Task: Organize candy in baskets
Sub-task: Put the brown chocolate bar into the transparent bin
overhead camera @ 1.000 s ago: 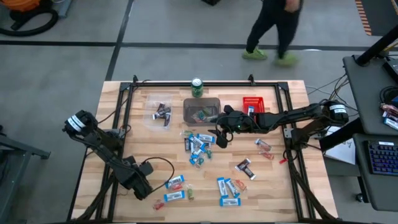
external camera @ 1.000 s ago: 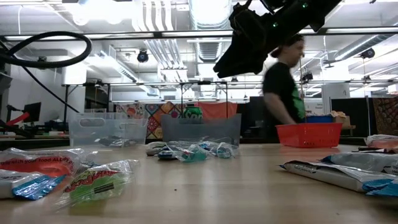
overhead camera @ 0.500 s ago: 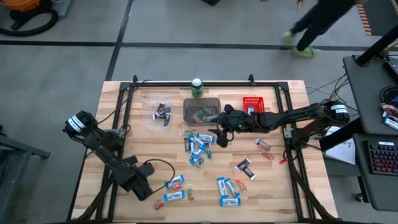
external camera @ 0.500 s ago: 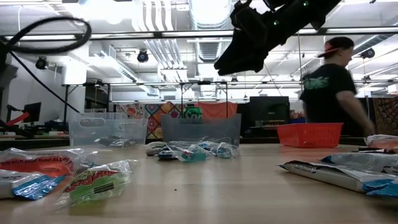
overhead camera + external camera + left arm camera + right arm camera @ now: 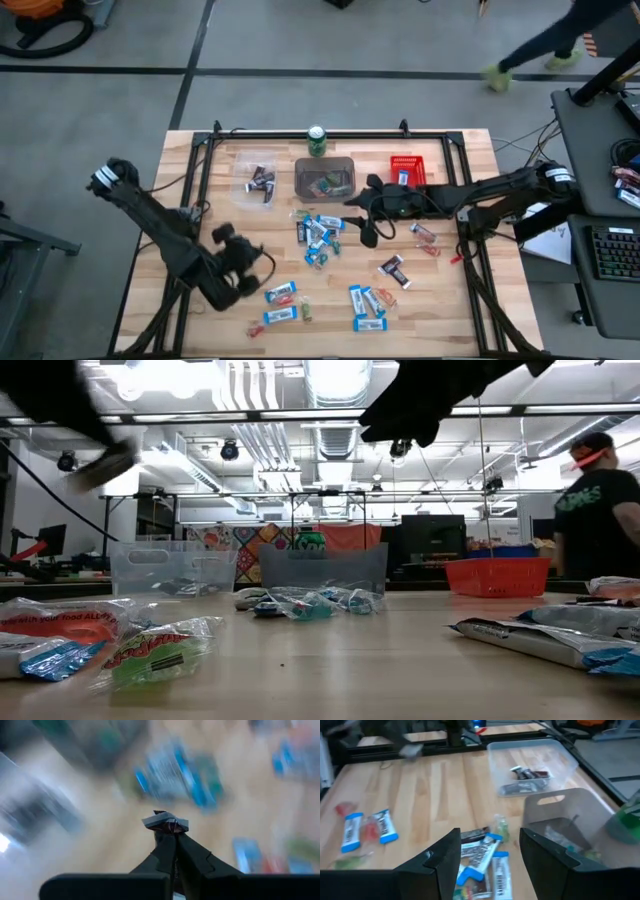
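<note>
Your work surface is a pale, planked wooden table (image 5: 240, 215) with a black frame, set on a grey shop floor where a person (image 5: 600, 510) in a dark shirt stands at the edge of the low view. Crinkly wrapped candy (image 5: 318, 235) lies loose in the middle of the table: blue-and-white mini bars in a heap, more of them near the front edge, and a dark bar (image 5: 392, 268) toward the right. Along the far side stand three small rectangular baskets: a clear plastic one (image 5: 258, 183) holding dark bars, a grey translucent one (image 5: 325, 178) holding small pieces, and a red slotted one (image 5: 405, 168). A round green can (image 5: 317, 139) stands just behind the grey basket. Your right gripper (image 5: 367, 232) hangs over the heap with its fingers partly open and nothing between them. Your left gripper (image 5: 165, 822) is over the table's front-left area, pinched tight on a small crumpled wrapped piece (image 5: 166, 821).
</note>
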Tool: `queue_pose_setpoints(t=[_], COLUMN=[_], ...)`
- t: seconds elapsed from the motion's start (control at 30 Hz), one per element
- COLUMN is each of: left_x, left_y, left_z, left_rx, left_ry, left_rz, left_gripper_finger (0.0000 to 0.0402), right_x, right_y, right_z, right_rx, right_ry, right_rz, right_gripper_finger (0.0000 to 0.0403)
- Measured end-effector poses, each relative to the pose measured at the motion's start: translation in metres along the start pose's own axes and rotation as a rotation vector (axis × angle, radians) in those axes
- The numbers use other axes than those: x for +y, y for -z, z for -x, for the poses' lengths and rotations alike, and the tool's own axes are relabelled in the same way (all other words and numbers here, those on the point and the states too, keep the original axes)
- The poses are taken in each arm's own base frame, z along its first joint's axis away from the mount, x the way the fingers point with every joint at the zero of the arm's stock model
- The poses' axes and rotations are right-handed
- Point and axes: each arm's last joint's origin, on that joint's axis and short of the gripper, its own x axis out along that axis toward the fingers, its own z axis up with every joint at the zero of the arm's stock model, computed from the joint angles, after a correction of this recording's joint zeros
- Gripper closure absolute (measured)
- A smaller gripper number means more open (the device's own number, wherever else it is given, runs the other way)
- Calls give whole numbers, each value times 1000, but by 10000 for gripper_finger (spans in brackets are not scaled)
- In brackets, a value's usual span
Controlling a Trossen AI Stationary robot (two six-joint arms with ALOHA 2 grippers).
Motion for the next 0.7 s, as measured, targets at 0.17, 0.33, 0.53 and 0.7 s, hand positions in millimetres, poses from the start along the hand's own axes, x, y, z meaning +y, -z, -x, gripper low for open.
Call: queue_pose_setpoints(t=[0.17, 0.33, 0.53, 0.7], left_x=[34, 74, 114, 133], left_y=[-30, -51, -64, -65], left_z=[-10, -34, -71, -97], left_rx=[-204, -177, 63, 209], left_ry=[-207, -427, -569, -648], left_rz=[45, 116, 170, 122], left_gripper_finger=[401, 401, 401, 401], right_x=[13, 23, 33, 39], right_y=[2, 6, 9, 12], right_z=[2, 5, 6, 7], right_rx=[9, 30, 46, 65], right_ry=[-40, -69, -92, -106], right_rz=[-9, -19, -21, -43], right_gripper_finger=[212, 212, 212, 211])
